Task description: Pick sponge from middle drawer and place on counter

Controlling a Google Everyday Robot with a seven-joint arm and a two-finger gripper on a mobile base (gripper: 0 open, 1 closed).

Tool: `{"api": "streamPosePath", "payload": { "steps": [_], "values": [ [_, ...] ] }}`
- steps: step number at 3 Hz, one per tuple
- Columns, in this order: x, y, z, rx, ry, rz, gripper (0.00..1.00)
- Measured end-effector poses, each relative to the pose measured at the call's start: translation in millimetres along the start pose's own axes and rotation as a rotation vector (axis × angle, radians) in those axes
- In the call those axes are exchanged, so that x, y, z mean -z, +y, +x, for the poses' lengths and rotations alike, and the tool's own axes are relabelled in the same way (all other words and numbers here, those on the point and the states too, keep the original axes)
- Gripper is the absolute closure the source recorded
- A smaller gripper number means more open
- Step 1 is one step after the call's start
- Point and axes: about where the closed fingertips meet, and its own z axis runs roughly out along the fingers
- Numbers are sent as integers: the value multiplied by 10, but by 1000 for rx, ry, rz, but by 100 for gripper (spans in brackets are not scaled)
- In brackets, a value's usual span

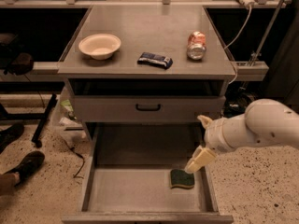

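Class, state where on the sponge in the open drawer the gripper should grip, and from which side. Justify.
Probably grip the sponge across its narrow waist, coming straight down from above: it lies flat, green face up, on the middle drawer floor, close to its right wall. The gripper hangs just above it.

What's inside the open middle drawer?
A sponge lies on the drawer floor near its right wall, with the gripper just above it. The drawer's rear, under the cabinet, is out of sight.

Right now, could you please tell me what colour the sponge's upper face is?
Dark green, in the camera view; the gripper is right by the sponge.
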Motion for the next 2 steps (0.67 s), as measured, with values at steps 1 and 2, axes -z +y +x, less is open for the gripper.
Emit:
{"api": "streamPosePath", "payload": {
  "steps": [1,2],
  "values": [
    [-383,-12,389,16,1,-4,0],
    [-745,2,757,52,-1,-14,0]
  ]
}}
